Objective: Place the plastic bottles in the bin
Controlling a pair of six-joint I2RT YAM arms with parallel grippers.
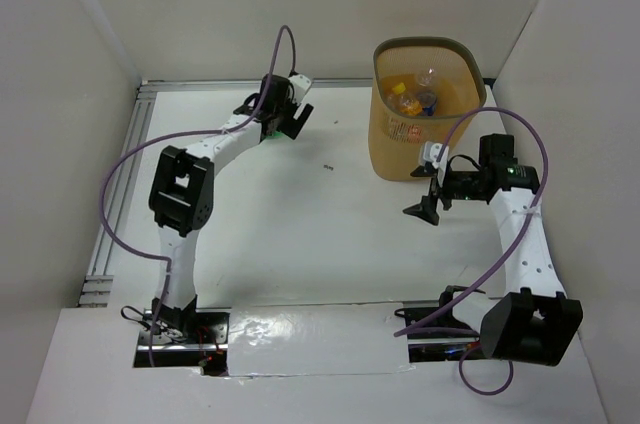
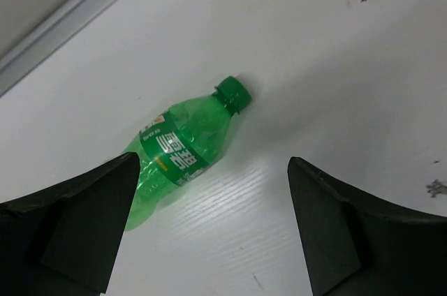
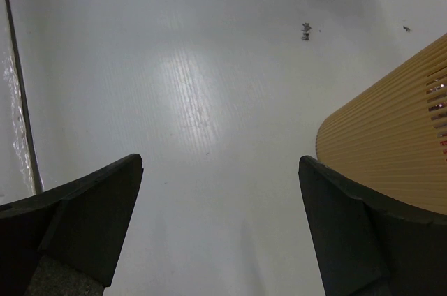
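Left wrist: green bottle (image 2: 183, 151) near rail (image 2: 70, 15)

A white table (image 1: 330, 244) fills the middle of the top view, its surface faintly grained and glossy where the light strikes it. A grey metal rail (image 1: 97, 284) runs down the left side of the frame, and a second rail (image 1: 200, 84) lies across the upper edge of the table. Plain pale walls close in the scene: one on the left (image 1: 50, 144), one at the back (image 1: 300, 4) and one on the right (image 1: 590, 94). A small dark speck (image 1: 327, 168) lies on the table just above centre, with a fainter one (image 1: 335, 124) above it. A shiny, wrinkled strip (image 1: 310, 339) covers the bottom centre of the frame.
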